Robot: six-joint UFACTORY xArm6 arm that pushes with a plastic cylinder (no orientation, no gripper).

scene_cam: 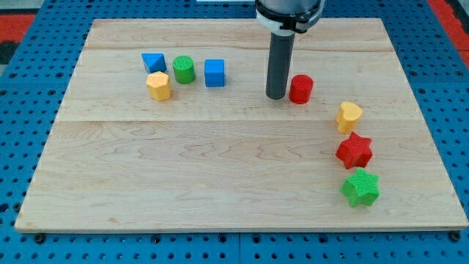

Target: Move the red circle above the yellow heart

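The dark rod is reaching down from the view's top, and my tip (277, 96) is resting on the wooden desk (220, 183) just to the view's left of the red circle (300, 89), so close that I cannot tell whether the two are touching. There is no pincer on this arm, only the straight rod, so nothing is being clasped. The red circle is sitting right of centre in the upper half of the board, and the yellow heart (349, 116) is lying below it and off to the view's right, near but clearly apart from it. Just under the heart a red star (355, 150) is sitting, and a green star (360, 188) is sitting just below that, the three forming a short column along the view's right side. Over on the view's left, well apart from my tip, four blocks are clustering: a blue triangle (153, 61), a yellow hexagon (158, 86) just below it, a green cylinder (183, 69) beside them, and a blue cube (214, 72) a little further right.
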